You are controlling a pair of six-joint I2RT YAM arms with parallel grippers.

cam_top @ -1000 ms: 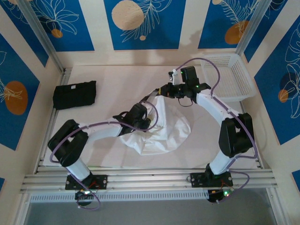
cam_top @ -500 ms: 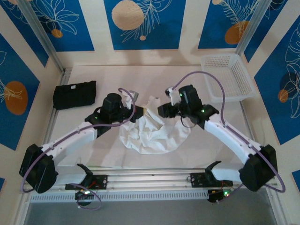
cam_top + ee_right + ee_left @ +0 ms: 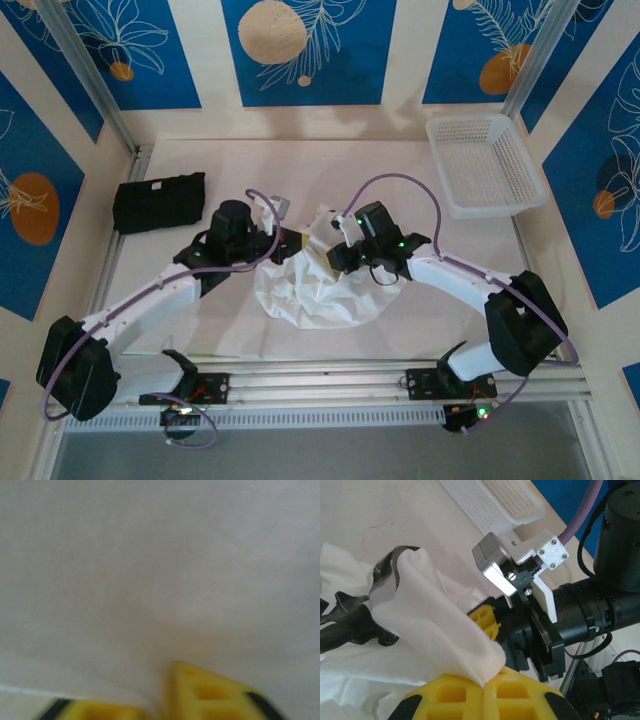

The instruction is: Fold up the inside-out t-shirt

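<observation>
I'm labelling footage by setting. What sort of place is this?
Probably a robot test cell, not a home: left arm and right arm bolted to an aluminium rail, blue printed panels walling the table.

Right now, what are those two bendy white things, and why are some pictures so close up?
They are two robot arms bolted to a table. One picture looks down from above. The two close ones come from small cameras on the arms' wrists. On the table lie a crumpled white t-shirt, a black garment and a white basket. The left gripper is pinched shut on a bit of the t-shirt and the right gripper is closing on another, close together.
</observation>
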